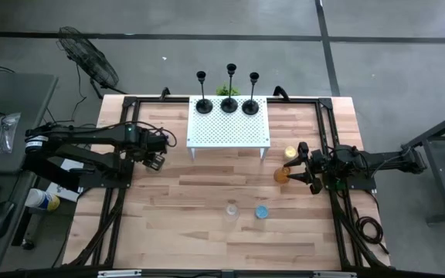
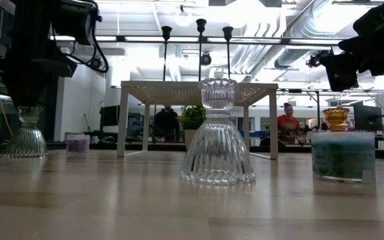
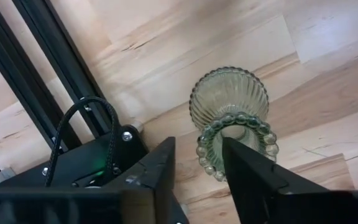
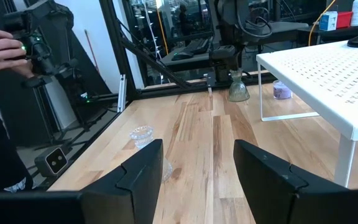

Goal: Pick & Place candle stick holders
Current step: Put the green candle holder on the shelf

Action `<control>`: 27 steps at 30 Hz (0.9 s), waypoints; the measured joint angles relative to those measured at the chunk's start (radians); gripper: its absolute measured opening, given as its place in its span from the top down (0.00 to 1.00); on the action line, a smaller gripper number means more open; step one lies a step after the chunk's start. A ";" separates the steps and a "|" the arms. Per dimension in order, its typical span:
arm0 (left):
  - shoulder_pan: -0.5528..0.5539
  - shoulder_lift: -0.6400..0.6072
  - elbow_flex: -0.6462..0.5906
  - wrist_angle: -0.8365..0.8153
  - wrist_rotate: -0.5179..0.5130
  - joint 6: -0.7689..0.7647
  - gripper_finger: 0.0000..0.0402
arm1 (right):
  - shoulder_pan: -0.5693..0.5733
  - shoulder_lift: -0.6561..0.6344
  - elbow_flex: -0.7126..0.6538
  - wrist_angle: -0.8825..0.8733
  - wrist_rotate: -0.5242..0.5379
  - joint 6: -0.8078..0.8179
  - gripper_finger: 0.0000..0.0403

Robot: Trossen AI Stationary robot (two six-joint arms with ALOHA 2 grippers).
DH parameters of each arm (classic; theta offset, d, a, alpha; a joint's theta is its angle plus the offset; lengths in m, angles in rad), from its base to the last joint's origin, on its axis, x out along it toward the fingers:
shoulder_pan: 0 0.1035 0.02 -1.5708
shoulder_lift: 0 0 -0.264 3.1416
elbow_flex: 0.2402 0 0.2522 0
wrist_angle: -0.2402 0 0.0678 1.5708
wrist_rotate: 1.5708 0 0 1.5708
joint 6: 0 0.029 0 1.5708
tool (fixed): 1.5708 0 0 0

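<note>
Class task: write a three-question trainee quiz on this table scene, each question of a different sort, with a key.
1. True or false: three black candlesticks stand on the white rack.
2. Which gripper hovers at the ribbed glass holder? A left, B right.
3. Fill in: the blue cup sits beside the ____ glass holder.
Key: 1 true; 2 A, the left gripper; 3 clear.

Three candlesticks (image 1: 229, 93) on the shelf (image 1: 229, 127).
</note>
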 joint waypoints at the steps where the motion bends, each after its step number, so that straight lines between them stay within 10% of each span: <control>1: 0.000 0.001 0.000 0.002 0.001 0.000 0.71 | 0.000 0.000 0.000 0.000 0.000 0.000 0.53; 27: 0.000 0.071 0.000 0.039 0.067 0.070 0.84 | 0.000 0.000 0.000 0.000 0.000 0.000 0.53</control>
